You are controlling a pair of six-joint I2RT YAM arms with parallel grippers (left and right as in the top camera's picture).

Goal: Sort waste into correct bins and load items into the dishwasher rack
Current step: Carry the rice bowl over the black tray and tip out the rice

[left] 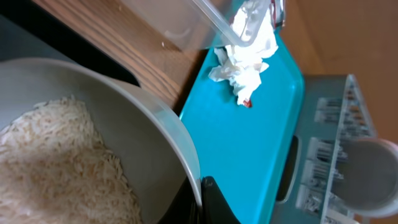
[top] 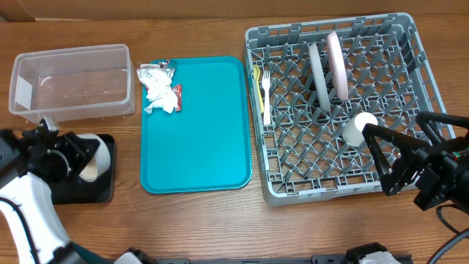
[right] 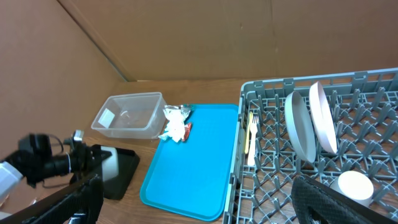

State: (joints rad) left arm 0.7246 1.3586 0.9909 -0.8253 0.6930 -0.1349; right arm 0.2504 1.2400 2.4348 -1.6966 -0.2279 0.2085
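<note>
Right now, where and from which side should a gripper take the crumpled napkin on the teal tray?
Pinch the napkin by its raised crumpled middle, from straight above. It lies bunched in a corner of the teal tray, the foil wrapper against its far edge and the clear tub close beside, so a sideways approach looks crowded.

1. Overhead, the light is bright and even; my arms throw only soft, faint shadows on the table (top: 220, 220).
2. My left wrist view is blurred close up: the bowl (left: 146, 124) rim smears, the rice (left: 56, 162) is soft, and the dishwasher rack (left: 329, 124) is hazy.
3. My right wrist view is sharp farther off; my own fingers (right: 339, 202) are dark and unfocused.
4. The clear tub (top: 73, 81) shows pale reflections.
</note>
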